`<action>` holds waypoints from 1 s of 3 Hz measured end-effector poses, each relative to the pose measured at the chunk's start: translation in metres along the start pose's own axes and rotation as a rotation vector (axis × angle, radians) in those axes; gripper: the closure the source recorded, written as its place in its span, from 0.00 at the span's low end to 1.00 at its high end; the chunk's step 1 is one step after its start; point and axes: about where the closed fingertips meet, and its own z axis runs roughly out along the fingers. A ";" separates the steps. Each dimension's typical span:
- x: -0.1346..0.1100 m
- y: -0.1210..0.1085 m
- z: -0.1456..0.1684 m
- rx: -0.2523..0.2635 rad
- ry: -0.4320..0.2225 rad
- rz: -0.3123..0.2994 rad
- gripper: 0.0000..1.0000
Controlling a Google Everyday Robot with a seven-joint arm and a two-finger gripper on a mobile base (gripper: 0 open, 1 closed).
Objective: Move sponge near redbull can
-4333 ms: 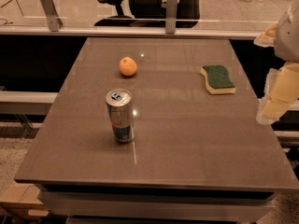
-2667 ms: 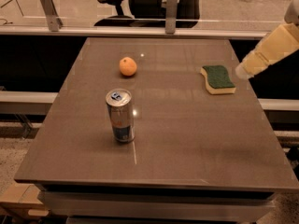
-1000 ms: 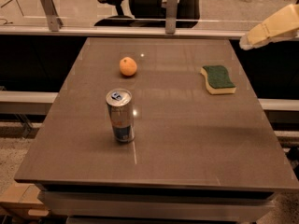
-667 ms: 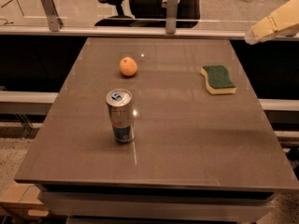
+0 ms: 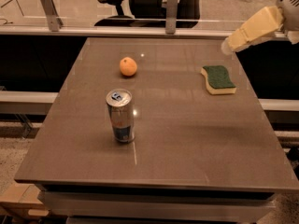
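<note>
Flat wavy-edged sponge [image 5: 218,79], dark green scouring top over pale yellow foam: lies green side up near the right edge of the glossy grey-brown worktop [image 5: 187,139], towards the far right corner. Nothing touches it.

Slim silver-and-blue redbull can [image 5: 120,115], pull-tab top: upright, left of centre, nearer the front edge, well apart from the sponge.

Round orange fruit [image 5: 128,66]: beyond the can, towards the far edge, apart from both.

Beige end effector [image 5: 227,45]: in the air over the far right corner, beyond and above the sponge, not touching it. Spread or pressed together: cannot tell.
</note>
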 end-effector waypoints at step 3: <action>-0.008 0.029 0.074 0.138 0.065 -0.010 0.00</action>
